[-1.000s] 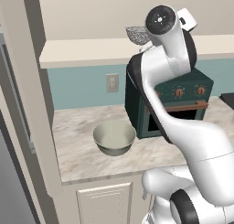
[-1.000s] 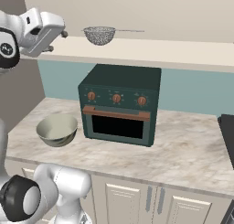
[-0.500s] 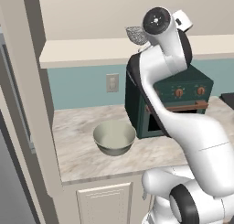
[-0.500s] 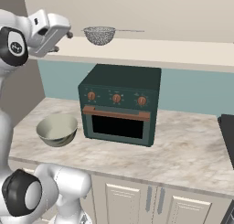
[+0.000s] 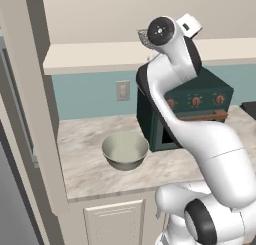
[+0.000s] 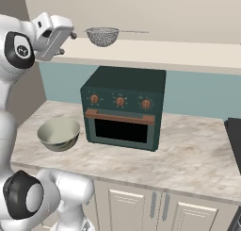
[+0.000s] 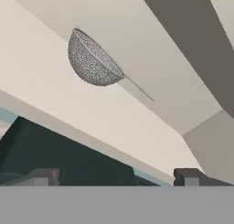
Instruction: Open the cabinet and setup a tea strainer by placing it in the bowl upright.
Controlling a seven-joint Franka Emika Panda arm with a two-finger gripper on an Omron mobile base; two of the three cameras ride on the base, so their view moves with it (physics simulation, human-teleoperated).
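Note:
The cabinet stands open, its beige door (image 5: 27, 114) swung out at the left and its shelf (image 6: 188, 53) bare of a front. On that shelf the tea strainer (image 6: 102, 36) sits upright with its thin handle pointing right. It also shows ahead of the hand (image 7: 91, 63) and is partly hidden behind the arm (image 5: 144, 37). My gripper (image 6: 67, 43) hangs open and empty at shelf height, a short way left of the strainer; its fingertips (image 7: 43, 177) stand wide apart. The bowl (image 5: 125, 150) rests empty on the counter below (image 6: 58, 133).
A dark green toaster oven (image 6: 124, 107) stands on the marble counter (image 6: 188, 154) right of the bowl, under the shelf. A dark stove edge (image 6: 235, 131) shows at far right. A wall outlet (image 5: 122, 90) sits behind the bowl.
The arm's upper joint has swung a little, carrying the open gripper slightly nearer the strainer. Strainer, bowl and oven have not moved.

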